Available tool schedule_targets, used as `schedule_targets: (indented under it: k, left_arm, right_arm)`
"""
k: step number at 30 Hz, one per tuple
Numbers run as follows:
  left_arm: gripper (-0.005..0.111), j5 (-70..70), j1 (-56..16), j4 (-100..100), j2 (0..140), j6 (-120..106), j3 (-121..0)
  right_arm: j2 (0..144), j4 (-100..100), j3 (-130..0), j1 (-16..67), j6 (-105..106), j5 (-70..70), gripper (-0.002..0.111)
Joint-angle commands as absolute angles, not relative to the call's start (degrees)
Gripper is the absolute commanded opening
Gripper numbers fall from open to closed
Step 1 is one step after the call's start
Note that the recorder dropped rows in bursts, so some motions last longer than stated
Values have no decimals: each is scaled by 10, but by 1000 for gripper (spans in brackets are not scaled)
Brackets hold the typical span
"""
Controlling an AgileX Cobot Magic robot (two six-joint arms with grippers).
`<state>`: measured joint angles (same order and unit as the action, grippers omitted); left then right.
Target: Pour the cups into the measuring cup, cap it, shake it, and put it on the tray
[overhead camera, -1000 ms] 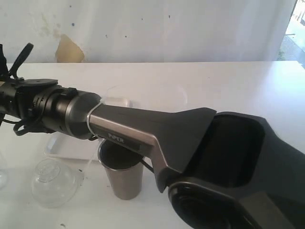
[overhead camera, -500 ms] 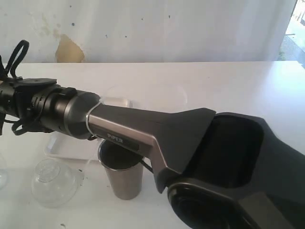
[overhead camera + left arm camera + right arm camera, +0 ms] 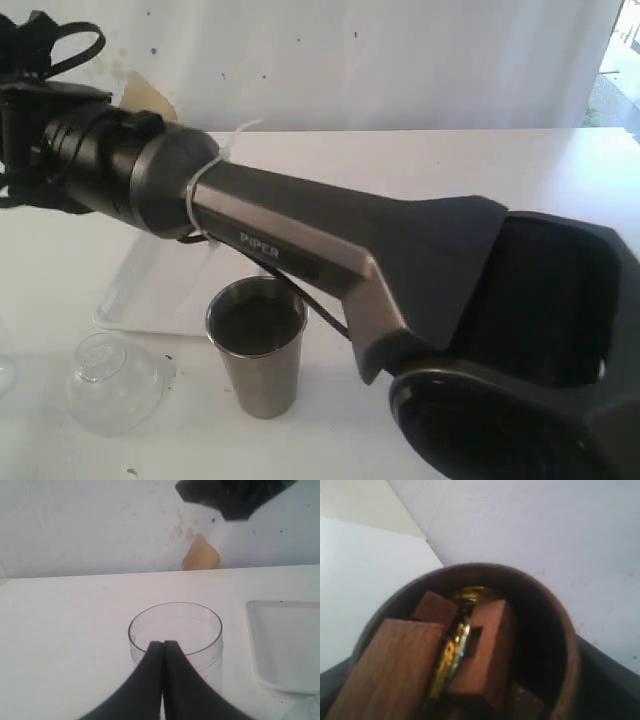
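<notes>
Left claw shut, empty, its tips just short of the measuring cup; right claw grips the wooden cup (blocks inside).

Tan patch marks wall behind white table.

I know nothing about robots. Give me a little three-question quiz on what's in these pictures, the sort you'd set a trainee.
1. True or false: the left tool is shut with nothing in it.
2. What lies in the wooden cup? A wooden blocks; B water; C nothing.
3. Fill in: the measuring cup stands on the table, ____ the tray.
Key: 1 true; 2 A; 3 beside.
</notes>
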<state>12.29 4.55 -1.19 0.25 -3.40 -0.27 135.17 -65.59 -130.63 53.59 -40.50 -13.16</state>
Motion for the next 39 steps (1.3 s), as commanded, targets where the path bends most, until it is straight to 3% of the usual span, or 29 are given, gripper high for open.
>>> schedule_targets:
  k: [1,18,30,34,39]
  left_arm:
    - [0,116,44,-13,0,-35,0]
    - [0,112,44,-17,0,-42,0]
    - [0,-192,44,95,0,203,0]
    - [0,-48,44,82,23,216,-52]
    - [1,120,44,65,208,176,-205]
  right_arm:
    - [1303,-554,-1309,536,-434,-147,0]
    - [1093,-491,-1074,513,-417,-129,0]
    - [980,-513,-991,500,-409,-146,0]
    - [956,-512,-984,497,-407,-156,0]
    - [943,-507,-984,497,-401,-168,0]
